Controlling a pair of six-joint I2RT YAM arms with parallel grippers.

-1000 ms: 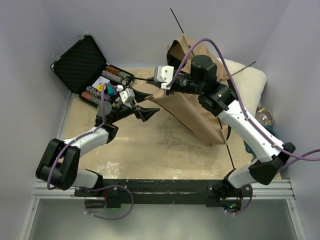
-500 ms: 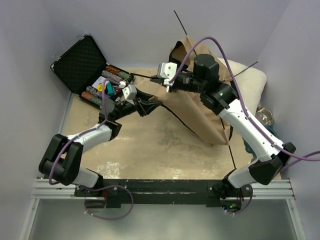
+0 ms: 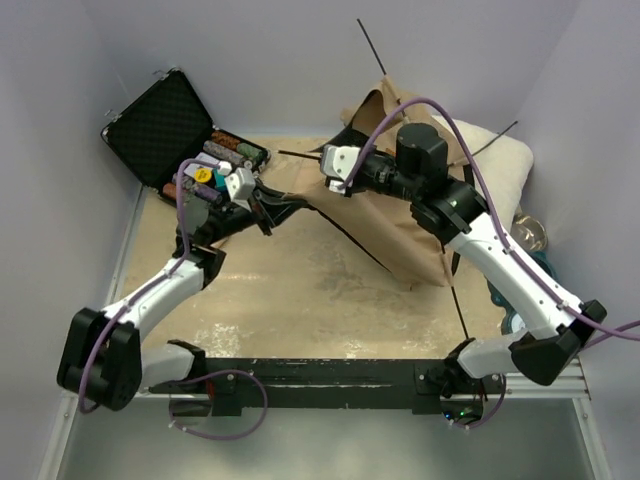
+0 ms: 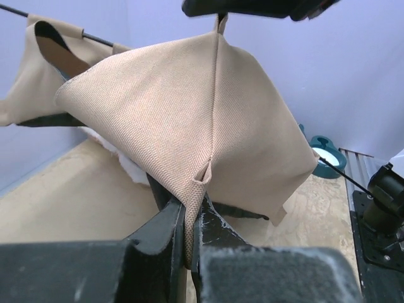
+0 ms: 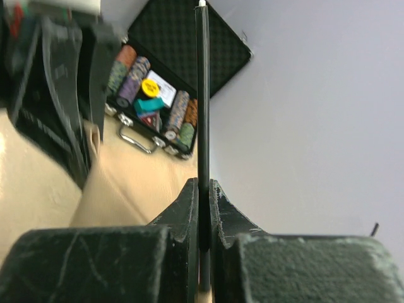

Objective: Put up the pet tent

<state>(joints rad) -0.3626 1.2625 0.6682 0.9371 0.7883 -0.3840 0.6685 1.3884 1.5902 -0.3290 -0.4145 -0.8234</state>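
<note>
Both pairs of jaws are closed: your left gripper pinches a corner of the pet tent; your right gripper clamps one thin black pole. Tent body sits at the rear right of the table, backed against the white cushion. Pole's long axis runs from the right jaws leftward toward the open case; its free tip lies just behind the pinched corner, so the left arm is the nearer, and the next move likely turns on joining tip and corner. Against one second ago: left gripper has closed on the corner and risen slightly; right gripper has shifted slightly right.
</note>
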